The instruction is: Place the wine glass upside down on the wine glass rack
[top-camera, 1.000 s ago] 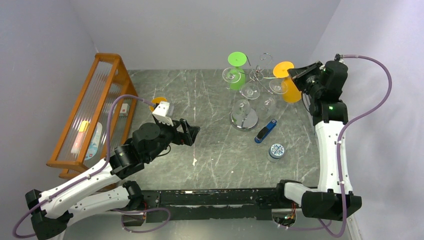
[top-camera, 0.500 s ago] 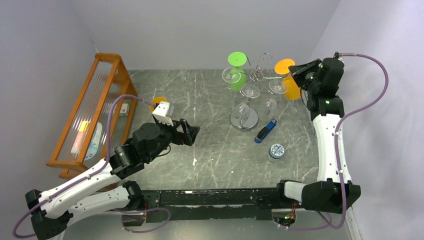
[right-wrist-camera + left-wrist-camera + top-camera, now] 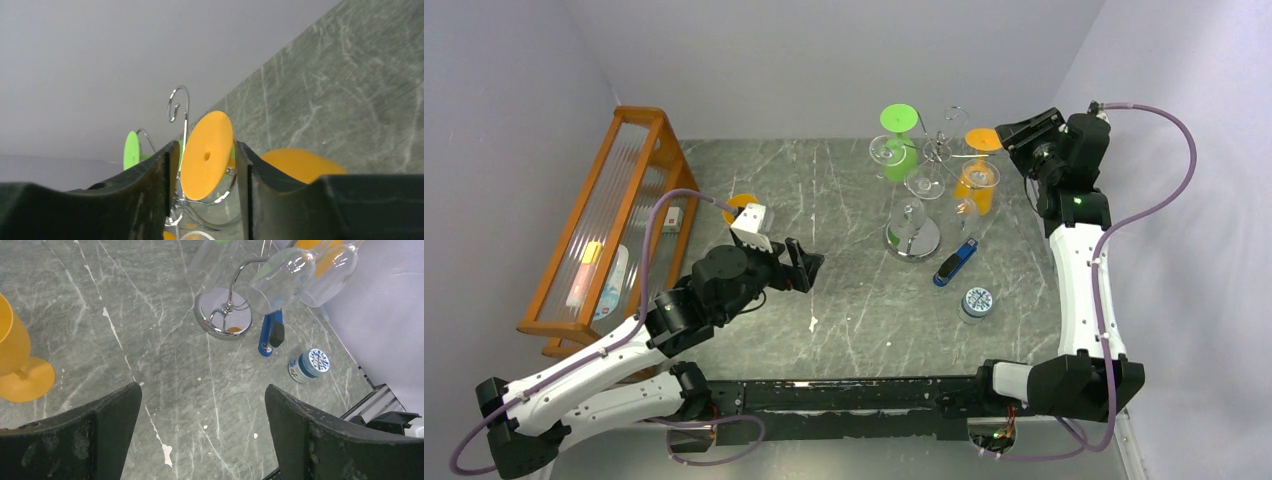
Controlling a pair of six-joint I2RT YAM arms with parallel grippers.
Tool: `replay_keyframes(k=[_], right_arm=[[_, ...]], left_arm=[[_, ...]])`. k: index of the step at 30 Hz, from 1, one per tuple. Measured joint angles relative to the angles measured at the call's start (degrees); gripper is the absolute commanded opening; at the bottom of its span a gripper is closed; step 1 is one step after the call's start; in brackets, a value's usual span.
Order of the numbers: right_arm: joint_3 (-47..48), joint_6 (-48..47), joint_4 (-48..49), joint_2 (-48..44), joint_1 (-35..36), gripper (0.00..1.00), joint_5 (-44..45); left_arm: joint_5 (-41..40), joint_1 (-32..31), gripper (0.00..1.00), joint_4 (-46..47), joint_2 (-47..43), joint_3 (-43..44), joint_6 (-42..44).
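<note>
White links and black joints on left arm (image 3: 594, 370) and right arm (image 3: 1079, 290); purple cable (image 3: 1189, 190) looping along each; green light (image 3: 1079, 199) on the right; scuffed black fingers (image 3: 80, 432).

The left gripper (image 3: 202, 400) hangs over the marble table (image 3: 165, 365), its fingers (image 3: 95, 430) spread wide and empty. Ahead stands the rack (image 3: 223, 315) on its mirrored base, with three clear glasses (image 3: 280, 277) hanging bowl-down. A blue tool (image 3: 267, 335) lies just beside the base, a round tin (image 3: 309, 365) near it. An orange glass (image 3: 20, 365) stands at the left edge.
</note>
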Motion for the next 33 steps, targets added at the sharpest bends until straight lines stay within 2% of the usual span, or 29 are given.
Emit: replay_keyframes(k=[6,12,19,27,31,33], right_arm=[[1.2,-2.1,-2.6,-1.5,-0.1,0.59,1.7],[1.8,-3.7,-4.8,-4.2,-0.2,0.60,4.0],[1.8,-4.8,-5.9,-10.2,-0.2,0.60,5.7],[1.5,-5.6,-6.2,-15.8,-0.2,0.59,4.9],[-0.8,-5.6,-6.0,-18.2,-0.3,0.58,3.4],[-1.6,-5.6,-6.2,-18.7,-0.3,0.55,3.1]], left_arm=[[-2.0,0.0,0.97,-1.3,0.3,0.7,1.5],[-7.4,0.0,0.97,-6.9,2.5,7.5,7.9],[-13.6,0.5,0.81,-13.3,9.9,15.1,11.1],[-15.0,10.2,0.90,-20.9,22.1,18.3,14.7],[-13.3,15.7,0.88,-21.4,26.6,20.7,15.8],[-11.1,18.9,0.81,-21.4,29.0,22.3,16.0]])
